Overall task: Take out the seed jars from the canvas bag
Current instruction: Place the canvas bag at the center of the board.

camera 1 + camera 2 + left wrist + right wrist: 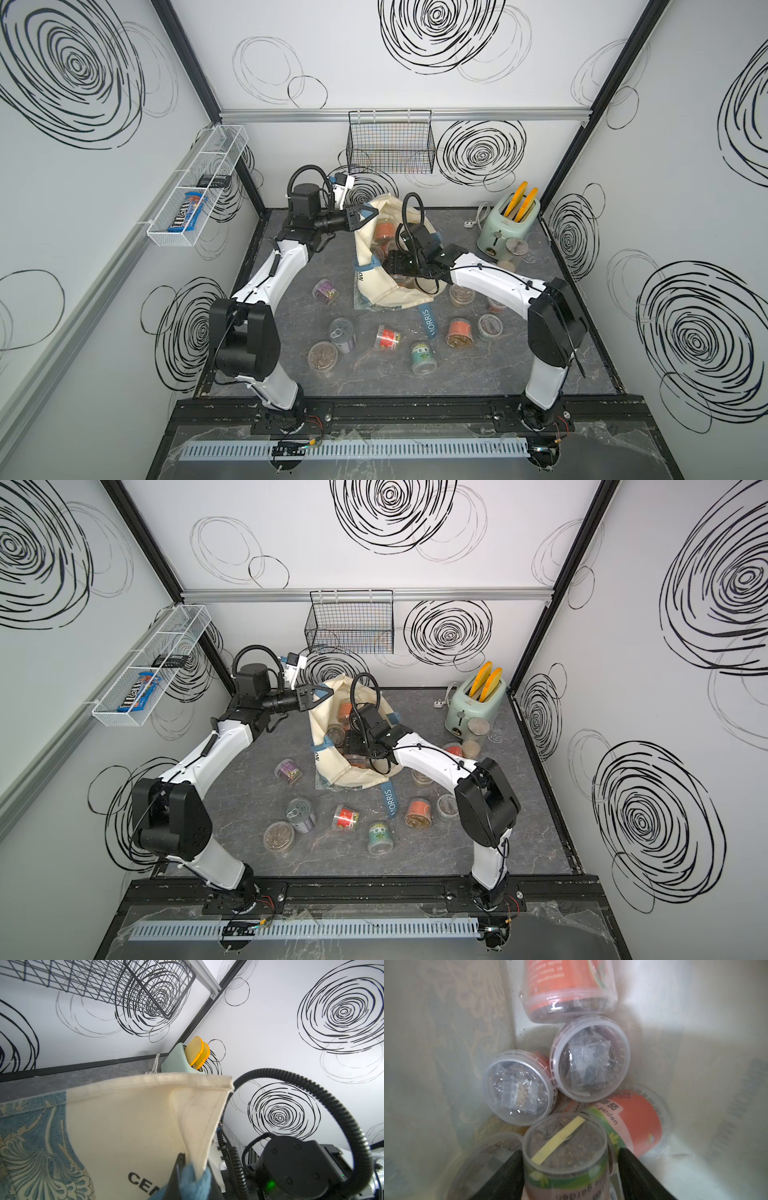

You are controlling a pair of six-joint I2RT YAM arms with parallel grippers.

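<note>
Where the dark grey marbled counter [374, 382] spreads between the two arms, we see the large cream canvas bag [368, 243] near its middle, mouth open to both top views and its blue "MORRIS" strap [432, 322] trailing toward the front. A mint-green toaster [509, 228] with two yellow slices [524, 198] in its slots stands in the rear corner on the right arm's side.

The left end effector [372, 212] is pressed together on the bag's rim. In the left wrist view it [193, 1167] pinches a blue fabric handle [193, 1184] along with the canvas edge.

The right end effector [394, 268] reaches down into the bag, its tips hidden in the top views. In the right wrist view it [570, 1150] has its black fingers [508, 1174] standing apart on either side of a green-banded clear jar [564, 1159]. One finger lies against the jar's wall and the other sits just beside it; no grip is made yet.

Several more small clear plastic seed jars lie deeper in the bag. An orange-labelled one [569, 987] is on its side, two lid-up jars [590, 1057] [520, 1088] touch each other, and a red-labelled one [631, 1124] is beside the fingers.

Others lie out on the counter. A purple-labelled jar [325, 291] is on the left arm's side of the bag. Toward the front are a clear-lidded upright jar [322, 355] touching a ring-pull metal can [343, 334], a red-labelled tipped jar [387, 337], a green-and-white jar [423, 357] and an orange-labelled jar [459, 332].
</note>
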